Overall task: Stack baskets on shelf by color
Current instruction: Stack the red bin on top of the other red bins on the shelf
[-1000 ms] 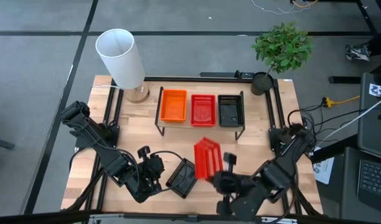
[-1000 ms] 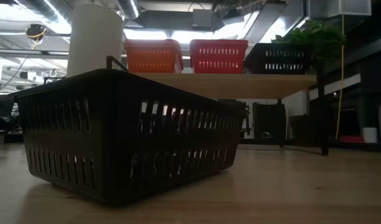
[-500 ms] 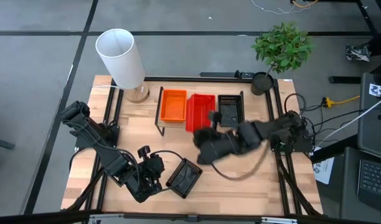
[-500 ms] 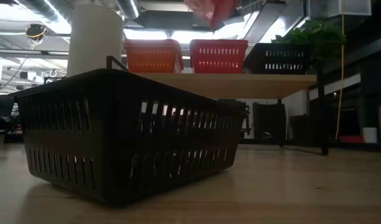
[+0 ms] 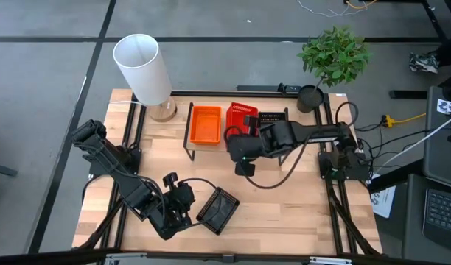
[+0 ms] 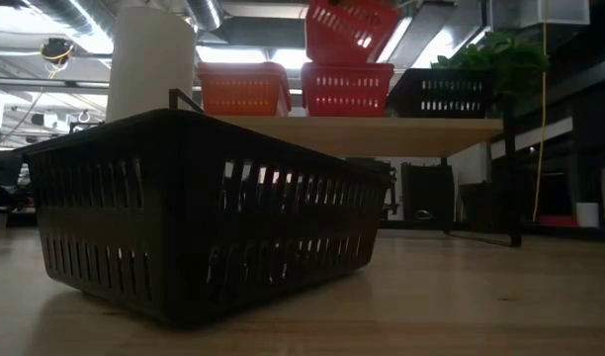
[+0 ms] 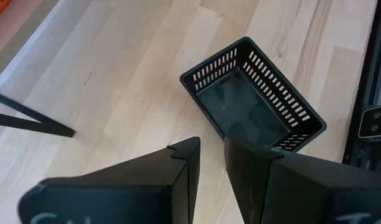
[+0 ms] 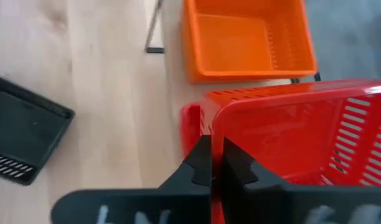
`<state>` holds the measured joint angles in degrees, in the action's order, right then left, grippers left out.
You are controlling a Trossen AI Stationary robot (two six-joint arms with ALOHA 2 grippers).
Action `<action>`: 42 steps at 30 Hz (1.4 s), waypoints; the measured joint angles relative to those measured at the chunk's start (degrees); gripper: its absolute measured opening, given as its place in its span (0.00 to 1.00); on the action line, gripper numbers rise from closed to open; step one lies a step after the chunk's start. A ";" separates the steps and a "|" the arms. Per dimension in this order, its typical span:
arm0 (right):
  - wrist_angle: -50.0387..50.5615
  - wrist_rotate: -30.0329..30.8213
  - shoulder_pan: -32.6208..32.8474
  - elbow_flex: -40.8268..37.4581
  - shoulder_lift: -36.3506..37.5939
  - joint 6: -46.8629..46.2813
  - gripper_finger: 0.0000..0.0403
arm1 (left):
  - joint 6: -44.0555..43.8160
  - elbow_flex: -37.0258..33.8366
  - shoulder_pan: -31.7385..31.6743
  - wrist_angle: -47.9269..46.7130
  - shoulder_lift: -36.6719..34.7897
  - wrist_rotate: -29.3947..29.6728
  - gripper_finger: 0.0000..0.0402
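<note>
My right gripper (image 8: 213,155) is shut on a red basket (image 6: 347,30) and holds it tilted above the red basket (image 6: 347,89) that stands on the shelf (image 6: 382,133). An orange basket (image 5: 205,125) and a black basket (image 6: 446,94) stand on the shelf on either side of it. Another black basket (image 5: 218,210) rests upright on the table near the front edge. My left gripper (image 7: 212,155) hangs open just beside it, with nothing between its fingers. My right gripper pinches one wall of the red basket at its rim (image 8: 213,127), one finger inside the basket and one outside. The fingers come slanting down from the table's right side. The basket is lifted clear and tilted, right above the red basket on the shelf.
A tall white cylinder on a wooden foot (image 5: 144,70) stands at the table's far left corner. A potted plant (image 5: 332,59) stands at the far right. Bare wooden table (image 5: 299,206) lies in front of the shelf.
My right gripper has swung from the table's near edge toward the far edge, turning as it went, and now stands over the shelf. The red basket has gone with it, clear of the table, and now hangs tilted above the shelf's red basket.
</note>
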<state>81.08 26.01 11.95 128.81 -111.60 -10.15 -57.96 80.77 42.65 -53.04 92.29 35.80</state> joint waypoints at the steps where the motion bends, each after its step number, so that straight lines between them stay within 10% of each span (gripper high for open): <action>1: 0.02 0.01 -0.34 -0.01 -0.01 0.01 0.00 | -0.02 0.00 0.00 0.00 0.00 -0.01 0.16; 34: 1.97 -6.40 -5.04 0.02 0.03 0.40 0.42 | 0.03 0.00 -0.02 -0.04 0.00 -0.03 0.16; 42: -2.19 -0.46 -3.43 3.70 0.07 15.81 0.42 | 0.03 0.00 -0.02 -0.02 0.00 -0.03 0.16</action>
<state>78.89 25.54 8.53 132.51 -111.53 5.66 -57.93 80.77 42.63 -53.06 92.29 35.77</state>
